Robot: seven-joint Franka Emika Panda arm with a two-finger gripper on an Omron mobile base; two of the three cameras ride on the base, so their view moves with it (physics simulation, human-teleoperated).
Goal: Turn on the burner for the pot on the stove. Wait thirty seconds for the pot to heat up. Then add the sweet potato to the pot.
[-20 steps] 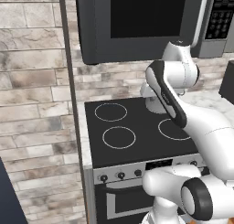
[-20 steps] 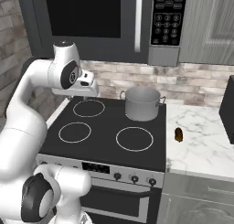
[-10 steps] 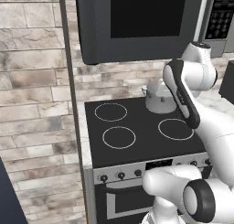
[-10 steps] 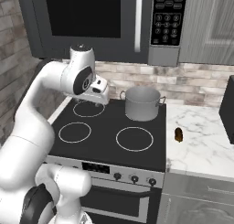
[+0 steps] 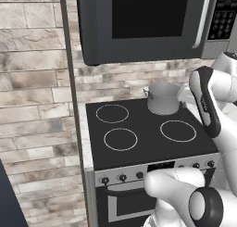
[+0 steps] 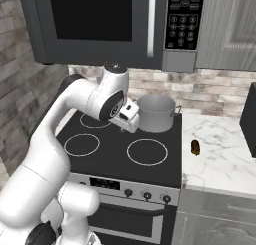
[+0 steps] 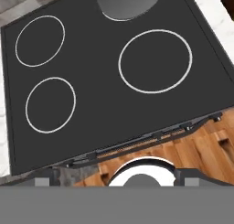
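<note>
Pot (image 6: pixel 156 112) sits on the back right ring of the stove (image 5: pixel 139 142), lidless, with its loop handles out at the rim; I also see it in the left base view (image 5: pixel 163 98) and as a grey arc at the top of the hand view (image 7: pixel 126 3). I have the gripper (image 6: pixel 129 118) hanging above the glass top, just left of the pot and apart from it in the right base view, where it shows only as a pale block under the wrist, and I cannot tell how far its fingers stand apart. From the hand view I look down on the black top (image 7: pixel 105 81): two smaller white rings on the left, one large ring on the right, the knobbed front edge below, and wooden floor (image 7: pixel 192 150) beyond it. Sweet potato (image 6: pixel 195 147) lies on the marble counter (image 6: pixel 220 154) right of the stove, near the stove's edge and well apart from the pot. A dark microwave (image 6: pixel 100 26) hangs above the range, its keypad (image 6: pixel 184 19) at the right
</note>
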